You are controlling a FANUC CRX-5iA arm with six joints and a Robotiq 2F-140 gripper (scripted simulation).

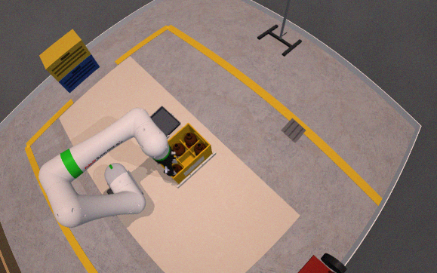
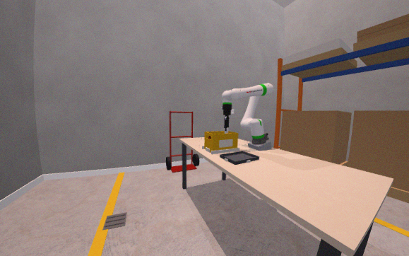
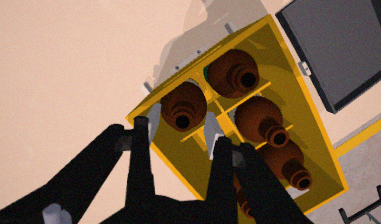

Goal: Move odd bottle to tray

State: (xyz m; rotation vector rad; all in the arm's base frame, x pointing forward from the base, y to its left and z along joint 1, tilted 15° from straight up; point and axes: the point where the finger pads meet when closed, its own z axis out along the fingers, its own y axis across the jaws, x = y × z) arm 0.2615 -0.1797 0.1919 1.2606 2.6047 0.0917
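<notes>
A yellow crate [image 1: 189,152] with dividers stands on the table and holds brown bottles. In the wrist view the crate [image 3: 241,115] shows a corner bottle [image 3: 183,106], one beside it [image 3: 232,73], and two more [image 3: 258,117] [image 3: 286,162]. A further bottle is mostly hidden behind my right finger. My gripper [image 3: 182,117] is partly open and hangs above the corner bottle, with one fingertip on each side of its neck and a gap to it. It holds nothing. The dark empty tray [image 3: 336,47] lies beside the crate. From the side, the gripper [image 2: 226,128] is just above the crate's rim [image 2: 221,140].
The tray [image 1: 165,121] sits close against the crate's end, next to my forearm. My base [image 2: 258,141] stands behind the crate. A red hand truck [image 2: 182,141] is on the floor past the table's end. Shelving [image 2: 330,64] rises behind the table.
</notes>
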